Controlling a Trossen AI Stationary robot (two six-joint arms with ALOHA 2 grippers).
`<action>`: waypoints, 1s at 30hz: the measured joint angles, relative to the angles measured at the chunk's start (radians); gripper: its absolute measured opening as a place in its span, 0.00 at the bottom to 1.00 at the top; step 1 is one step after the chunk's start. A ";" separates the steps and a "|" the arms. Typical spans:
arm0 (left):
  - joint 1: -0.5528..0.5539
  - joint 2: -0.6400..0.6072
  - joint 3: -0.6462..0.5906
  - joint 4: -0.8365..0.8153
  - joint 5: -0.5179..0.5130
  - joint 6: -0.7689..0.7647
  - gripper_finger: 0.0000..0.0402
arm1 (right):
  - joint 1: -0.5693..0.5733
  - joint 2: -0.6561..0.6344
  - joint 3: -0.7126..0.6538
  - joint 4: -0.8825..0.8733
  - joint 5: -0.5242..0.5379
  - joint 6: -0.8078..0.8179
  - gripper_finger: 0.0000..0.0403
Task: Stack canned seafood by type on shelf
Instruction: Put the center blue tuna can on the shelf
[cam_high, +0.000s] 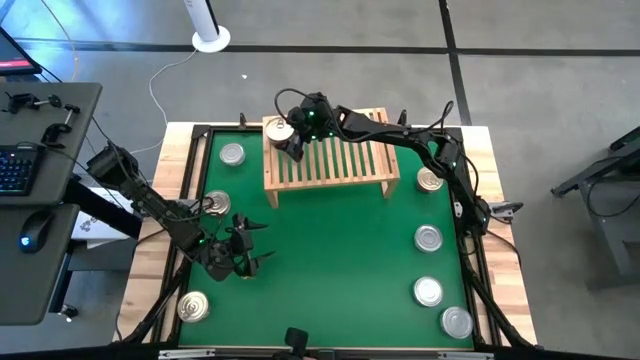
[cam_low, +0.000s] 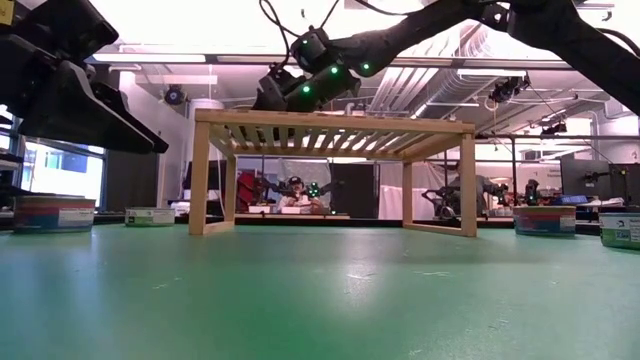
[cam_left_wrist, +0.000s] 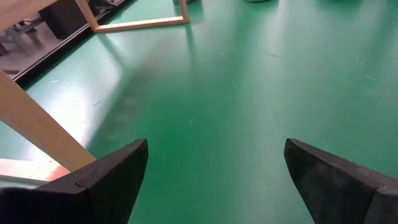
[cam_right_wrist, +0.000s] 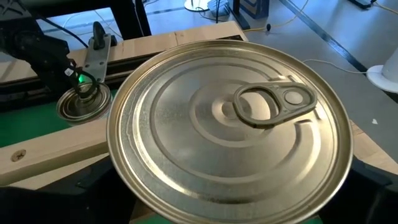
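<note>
Jaws first: my left gripper (cam_left_wrist: 214, 180) stands wide open with nothing between its dark fingers, low over the green mat (cam_high: 330, 250), off the front-left leg of the low light-wood slatted shelf (cam_high: 335, 160). My right gripper (cam_high: 290, 135) reaches over the shelf's back-left corner, its jaws closed on a short round gold-tan tin with a ring-pull lid (cam_right_wrist: 230, 121), held at the slats there.

I judge the step in hand to be setting this first tin down. To do it well I would lower it flat until its base sits across two slats, clear of the shelf's edge, then part the jaws and lift straight up so the tin does not tip, leaving room beside it for the other type.

Counting eight tins in all: the one gripped, and seven on the mat around the shelf. Left of the shelf I see three: near-left corner (cam_high: 193, 306), one beside my left arm (cam_high: 216, 204), one farther back (cam_high: 232, 154). Right of the shelf I see four: (cam_high: 457, 321), (cam_high: 428, 291), (cam_high: 429, 238), (cam_high: 430, 180).
</note>
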 joint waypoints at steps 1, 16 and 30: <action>0.000 0.000 0.000 0.000 0.000 0.000 0.91 | 0.000 0.000 0.000 0.003 0.000 0.010 0.93; 0.000 0.000 0.000 -0.008 0.059 0.000 0.91 | 0.013 0.004 -0.003 0.053 -0.058 0.002 0.91; 0.000 0.000 0.000 -0.010 0.067 0.000 0.91 | 0.023 -0.008 -0.003 0.035 0.031 -0.004 0.97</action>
